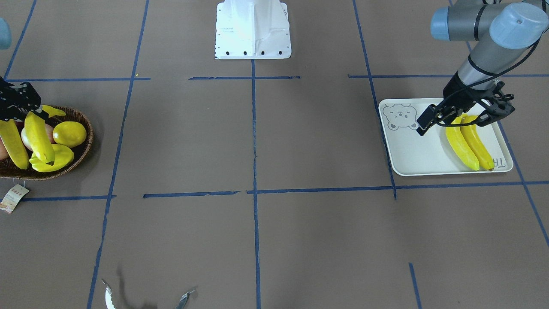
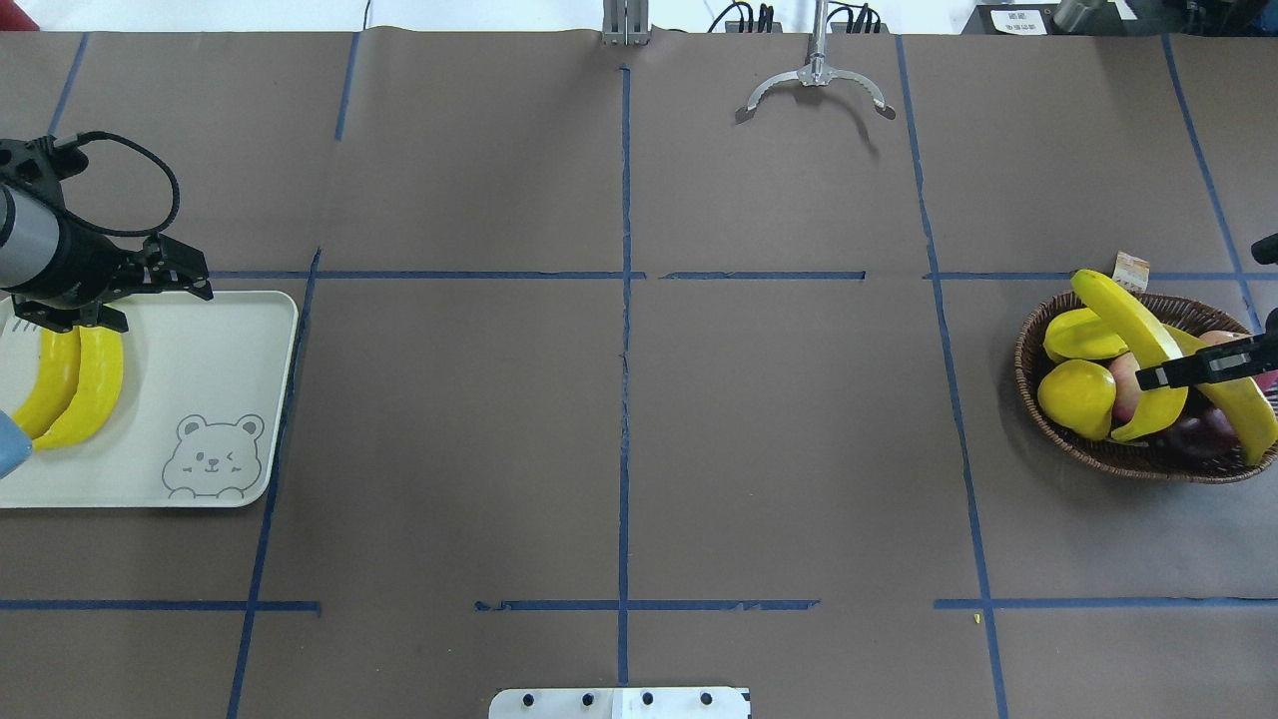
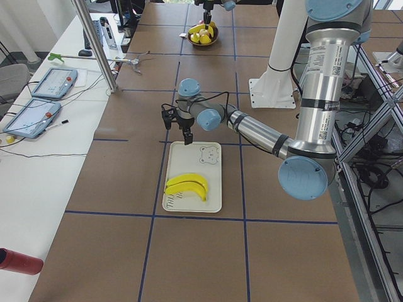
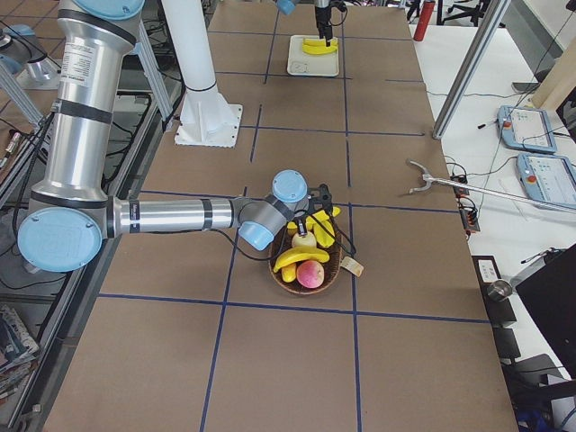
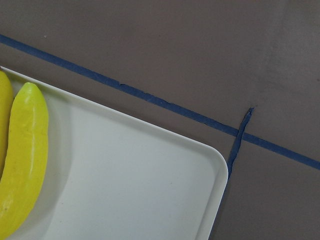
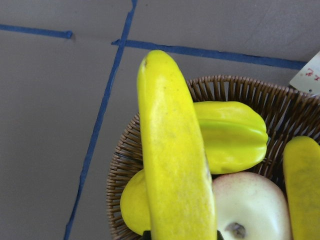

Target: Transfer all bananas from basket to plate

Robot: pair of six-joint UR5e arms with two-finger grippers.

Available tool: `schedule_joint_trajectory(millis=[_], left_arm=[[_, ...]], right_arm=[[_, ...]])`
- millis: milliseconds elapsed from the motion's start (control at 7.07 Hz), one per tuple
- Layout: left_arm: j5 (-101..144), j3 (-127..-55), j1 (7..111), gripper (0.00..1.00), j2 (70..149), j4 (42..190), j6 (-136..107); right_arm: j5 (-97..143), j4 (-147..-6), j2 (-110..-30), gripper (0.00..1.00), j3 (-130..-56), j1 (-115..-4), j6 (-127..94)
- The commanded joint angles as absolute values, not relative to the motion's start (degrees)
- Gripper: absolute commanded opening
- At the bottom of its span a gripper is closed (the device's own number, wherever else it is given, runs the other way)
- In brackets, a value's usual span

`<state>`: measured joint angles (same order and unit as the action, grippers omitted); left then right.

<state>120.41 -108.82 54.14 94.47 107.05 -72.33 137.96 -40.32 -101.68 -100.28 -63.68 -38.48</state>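
1. right gripper [image 1: 31, 112] is above the basket [image 2: 1128, 461], at the 3 o'clock end of the desk [image 2: 619, 449] as seen from above. its fingers [image 2: 1198, 371] are clamped on the held banana [image 6: 175, 160], which sits tilted with its far tip past the rim at 11 o'clock.
2. the grip looks to be near one end, not mid-length. with glossy skin and a long lever, it could swing or slide out on the lift.
3. the held banana crosses over the starfruit [image 6: 235, 135] and lemon [image 1: 69, 133], with an apple [image 6: 250, 210] beside. a hasty pull might roll one over the low rim.
4. second banana [image 2: 1243, 409] lies on the basket's 3 o'clock side, right by the fingers. it could get dragged or knocked.
5. plate [image 2: 200, 379] is at the 9 o'clock end, well apart from the basket. two bananas [image 2: 85, 384] lie side by side along its 9 o'clock edge. that means a long carry or a hand-over, with plenty of chance for a drop.
6. left gripper [image 1: 471, 119] hovers over that pair's 12 o'clock tips, fingers apart and holding nothing. a dip or sweep could shove them off the plate.
7. by my count, half the job is left.
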Motion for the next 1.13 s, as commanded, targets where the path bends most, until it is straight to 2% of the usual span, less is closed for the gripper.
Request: schedule_joint_trajectory(millis=[0, 424, 707, 990], left_arm=[[121.38, -109.24, 54.14, 1.0, 94.74, 107.14, -72.33], [122.86, -109.34, 53.88, 1.0, 100.52, 107.84, -72.77], [126.12, -108.63, 52.22, 1.0, 107.98, 107.93, -78.26], [126.12, -109.16, 50.46, 1.0, 112.4, 112.11, -87.76]], right_arm=[[143.41, -40.43, -100.47, 0.01, -100.81, -68.01, -38.5], [145.64, -40.87, -89.61, 0.01, -102.22, -66.64, -48.62], [141.19, -40.87, -79.41, 0.02, -102.22, -58.67, -63.57], [130.83, -40.87, -74.99, 0.02, -103.53, -49.7, -72.21]])
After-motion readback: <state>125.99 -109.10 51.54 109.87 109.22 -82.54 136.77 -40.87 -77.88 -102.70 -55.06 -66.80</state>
